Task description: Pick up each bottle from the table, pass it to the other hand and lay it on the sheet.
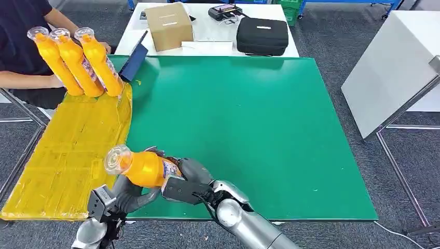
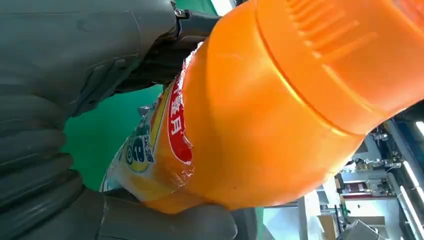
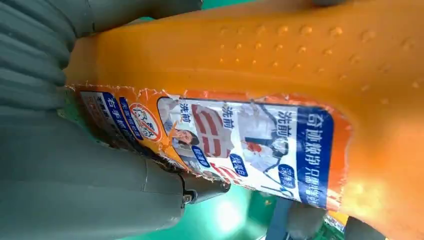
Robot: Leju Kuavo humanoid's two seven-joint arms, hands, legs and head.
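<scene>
An orange bottle (image 1: 142,168) with a clear cap and a printed label lies on its side in the air above the table's near edge, cap toward the yellow sheet (image 1: 67,150). My right hand (image 1: 187,181) grips its label end. My left hand (image 1: 124,196) cups it from below, fingers curled up around the body. In the left wrist view the bottle (image 2: 260,110) sits between my left hand's (image 2: 60,75) thumb and fingers. In the right wrist view the labelled bottle (image 3: 280,75) rests against my right hand (image 3: 60,165). Three more orange bottles (image 1: 78,62) stand together at the sheet's far end.
A person (image 1: 21,41) sits at the far left behind the three bottles. A dark tablet (image 1: 134,61) leans at the far corner of the green table (image 1: 249,124). Beyond it a white table holds a cardboard box (image 1: 168,26) and a black case (image 1: 262,35). Another white table (image 1: 389,67) stands right.
</scene>
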